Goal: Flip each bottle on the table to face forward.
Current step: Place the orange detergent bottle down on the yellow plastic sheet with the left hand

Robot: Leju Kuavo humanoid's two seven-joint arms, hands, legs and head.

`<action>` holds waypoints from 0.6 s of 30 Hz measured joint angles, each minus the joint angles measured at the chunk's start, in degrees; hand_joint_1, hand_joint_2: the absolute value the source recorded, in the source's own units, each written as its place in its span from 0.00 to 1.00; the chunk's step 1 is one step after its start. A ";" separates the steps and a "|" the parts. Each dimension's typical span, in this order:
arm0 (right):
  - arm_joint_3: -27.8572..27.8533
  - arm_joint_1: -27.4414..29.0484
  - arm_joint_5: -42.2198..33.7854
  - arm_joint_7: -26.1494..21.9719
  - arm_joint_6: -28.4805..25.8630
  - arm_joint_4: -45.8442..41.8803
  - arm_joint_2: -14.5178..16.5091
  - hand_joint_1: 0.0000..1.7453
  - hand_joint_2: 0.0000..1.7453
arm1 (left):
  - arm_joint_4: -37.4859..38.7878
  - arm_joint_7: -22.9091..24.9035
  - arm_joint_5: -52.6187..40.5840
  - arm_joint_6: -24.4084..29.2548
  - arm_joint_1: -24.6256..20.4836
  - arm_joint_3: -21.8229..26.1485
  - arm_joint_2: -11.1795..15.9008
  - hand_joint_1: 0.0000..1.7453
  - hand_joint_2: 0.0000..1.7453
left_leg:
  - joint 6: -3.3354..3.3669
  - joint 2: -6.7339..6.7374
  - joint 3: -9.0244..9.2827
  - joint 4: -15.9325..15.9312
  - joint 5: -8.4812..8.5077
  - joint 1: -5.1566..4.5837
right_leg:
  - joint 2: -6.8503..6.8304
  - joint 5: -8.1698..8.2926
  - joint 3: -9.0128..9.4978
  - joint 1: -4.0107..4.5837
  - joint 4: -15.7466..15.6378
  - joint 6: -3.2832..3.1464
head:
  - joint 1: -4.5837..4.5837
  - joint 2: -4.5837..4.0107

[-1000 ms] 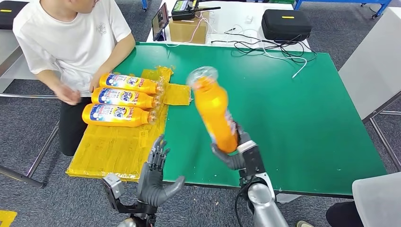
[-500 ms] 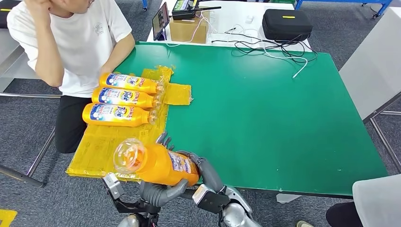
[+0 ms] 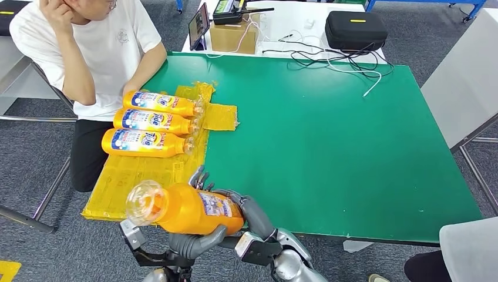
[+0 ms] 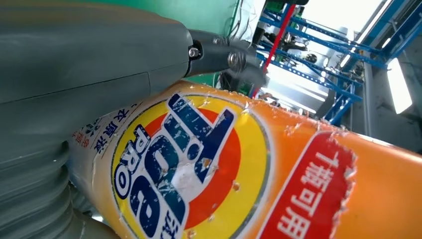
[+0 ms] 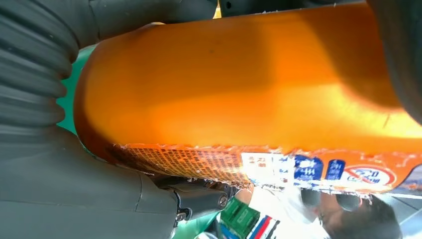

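Note:
An orange detergent bottle (image 3: 188, 208) lies on its side in the air over the table's front left edge, its clear cap pointing left. My right hand (image 3: 255, 216) grips its base end. My left hand (image 3: 194, 241) cradles its middle, thumb in front and fingers behind. The left wrist view shows the front label (image 4: 189, 164) against my left hand (image 4: 74, 64). The right wrist view shows the bottle's back (image 5: 239, 89) beside my right hand (image 5: 50, 164). Three more orange bottles (image 3: 161, 103) (image 3: 154, 121) (image 3: 144, 143) lie label up on the yellow mat (image 3: 141, 182).
A person (image 3: 94, 47) sits at the green table's (image 3: 329, 135) left side, one forearm by the bottles. Behind the table stand a cardboard box (image 3: 235, 35), a black case (image 3: 355, 29) and loose cables (image 3: 329, 59). A grey surface (image 3: 470, 247) is at the right front.
My right hand swung the bottle from upright over the table down and left into my left hand, then a little further left. The person raised a hand to the head.

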 joint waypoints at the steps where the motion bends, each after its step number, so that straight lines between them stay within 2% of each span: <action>1: 0.39 -0.02 -0.38 0.27 0.41 0.05 0.08 0.00 0.25 | -0.16 -0.30 0.55 -0.68 0.25 0.25 0.16 1.00 1.00 | 0.00 0.01 0.00 0.00 0.00 0.00 | 0.00 0.00 -0.01 0.00 0.00 0.00 | -0.01 0.00; 2: 0.83 0.01 -0.85 0.70 0.94 0.10 0.13 0.00 0.00 | -0.36 -0.52 1.02 -1.41 0.44 0.51 0.27 1.00 1.00 | 0.00 0.00 -0.01 0.00 0.00 0.00 | 0.00 0.00 -0.02 0.01 0.00 0.00 | 0.00 0.00; 8: 1.83 0.42 -2.60 3.05 1.32 0.14 0.17 0.00 0.00 | -0.93 -0.52 1.83 -3.37 0.73 1.12 0.67 1.00 1.00 | 0.00 -0.03 -0.04 0.00 0.00 0.00 | 0.00 0.00 -0.04 -0.01 -0.01 0.00 | 0.01 0.01; 12: 1.37 0.86 -2.47 3.38 -1.90 -0.50 0.10 0.00 0.00 | -0.85 -1.09 -0.71 0.69 -0.11 1.40 0.41 1.00 1.00 | 0.02 -0.04 -0.04 0.01 0.01 -0.02 | -0.01 0.01 -0.04 -0.03 -0.01 0.00 | 0.00 0.01; 14: 0.21 1.23 -3.07 3.27 -5.22 -1.79 0.11 0.00 0.00 | -0.74 -1.24 -1.90 3.40 -1.03 2.05 -0.22 1.00 1.00 | 0.03 -0.04 -0.03 0.01 0.02 -0.02 | -0.01 0.02 -0.02 -0.03 -0.01 0.01 | 0.01 0.01; 18: -5.31 3.15 -7.00 3.95 -17.68 -6.78 1.42 0.00 0.00 | -1.21 1.48 1.08 8.40 -2.23 5.79 -1.88 1.00 1.00 | 0.02 -0.05 -0.03 0.01 0.03 -0.01 | -0.01 0.02 0.00 -0.01 0.00 0.01 | -0.01 0.01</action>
